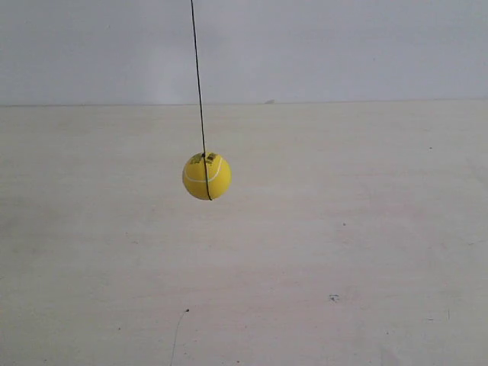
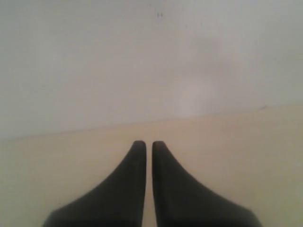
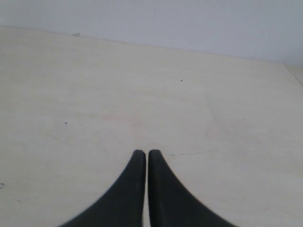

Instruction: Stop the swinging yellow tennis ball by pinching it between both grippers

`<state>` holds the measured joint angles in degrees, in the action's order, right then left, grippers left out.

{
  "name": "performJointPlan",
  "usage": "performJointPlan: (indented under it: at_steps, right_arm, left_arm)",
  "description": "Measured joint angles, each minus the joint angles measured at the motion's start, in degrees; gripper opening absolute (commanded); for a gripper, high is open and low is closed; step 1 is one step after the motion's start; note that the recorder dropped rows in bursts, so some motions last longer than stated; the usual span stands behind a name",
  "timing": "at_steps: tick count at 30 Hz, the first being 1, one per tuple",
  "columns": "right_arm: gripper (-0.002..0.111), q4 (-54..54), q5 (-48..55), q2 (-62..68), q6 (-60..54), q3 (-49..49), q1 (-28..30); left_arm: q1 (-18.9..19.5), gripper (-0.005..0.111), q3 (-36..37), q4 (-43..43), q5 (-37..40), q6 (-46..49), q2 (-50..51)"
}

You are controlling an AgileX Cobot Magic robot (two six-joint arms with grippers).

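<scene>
The yellow tennis ball (image 1: 207, 176) hangs on a thin dark string (image 1: 197, 76) above the pale table, a little left of the middle of the exterior view. No arm or gripper shows in that view. The left gripper (image 2: 148, 143) appears only in the left wrist view: its black tapered jaws stand nearly together, a thin slit between them, holding nothing. The right gripper (image 3: 146, 152) looks the same in the right wrist view, jaws almost touching and empty. The ball is out of view in both wrist views.
A pale wooden table (image 1: 343, 252) with a few small dark specks fills the lower part of the scene. A plain light wall (image 1: 343, 46) rises behind its far edge.
</scene>
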<state>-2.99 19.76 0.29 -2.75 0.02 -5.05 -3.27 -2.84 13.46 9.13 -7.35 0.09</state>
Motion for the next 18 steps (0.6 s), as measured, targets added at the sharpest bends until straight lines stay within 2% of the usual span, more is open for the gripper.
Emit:
performJointPlan:
  at_steps: [8, 18]
  right_arm:
    - [0.000, 0.0, 0.0, 0.0, 0.0, 0.0, 0.0]
    - [0.000, 0.0, -0.2, 0.0, 0.0, 0.0, 0.0]
  left_arm:
    - [0.6, 0.005, 2.6, 0.0, 10.4, -0.1, 0.0]
    - [0.8, 0.005, 2.6, -0.2, 11.5, -0.1, 0.0]
